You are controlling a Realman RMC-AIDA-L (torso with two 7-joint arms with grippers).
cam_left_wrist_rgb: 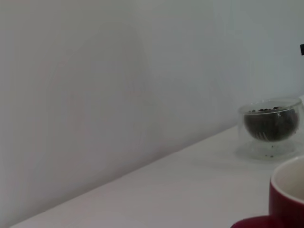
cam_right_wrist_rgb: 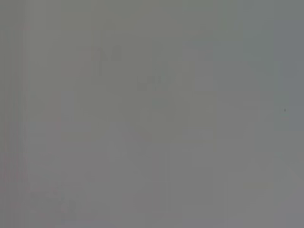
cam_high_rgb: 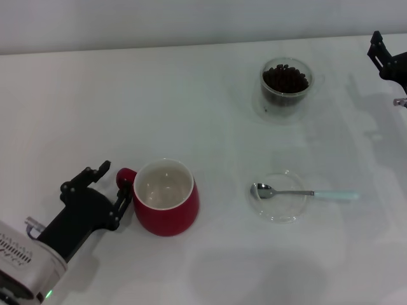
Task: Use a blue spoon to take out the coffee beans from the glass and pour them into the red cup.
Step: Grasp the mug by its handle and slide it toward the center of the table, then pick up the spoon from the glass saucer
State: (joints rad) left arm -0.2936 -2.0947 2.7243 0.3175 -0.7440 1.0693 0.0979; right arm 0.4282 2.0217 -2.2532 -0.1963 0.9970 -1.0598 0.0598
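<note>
The red cup (cam_high_rgb: 166, 199) stands at the front left, white inside and empty, its handle (cam_high_rgb: 124, 176) pointing left. My left gripper (cam_high_rgb: 115, 185) is open, with one finger on each side of that handle. The glass (cam_high_rgb: 286, 84) holding the coffee beans (cam_high_rgb: 285, 78) stands at the back right. The blue spoon (cam_high_rgb: 299, 192) lies across a flat clear saucer (cam_high_rgb: 280, 213), bowl to the left, pale handle to the right. My right gripper (cam_high_rgb: 385, 58) hangs at the far right edge, away from everything. The left wrist view shows the cup's rim (cam_left_wrist_rgb: 288, 190) and the glass (cam_left_wrist_rgb: 271, 127).
The white table (cam_high_rgb: 210, 127) ends at a pale wall at the back. The right wrist view shows only a blank grey surface.
</note>
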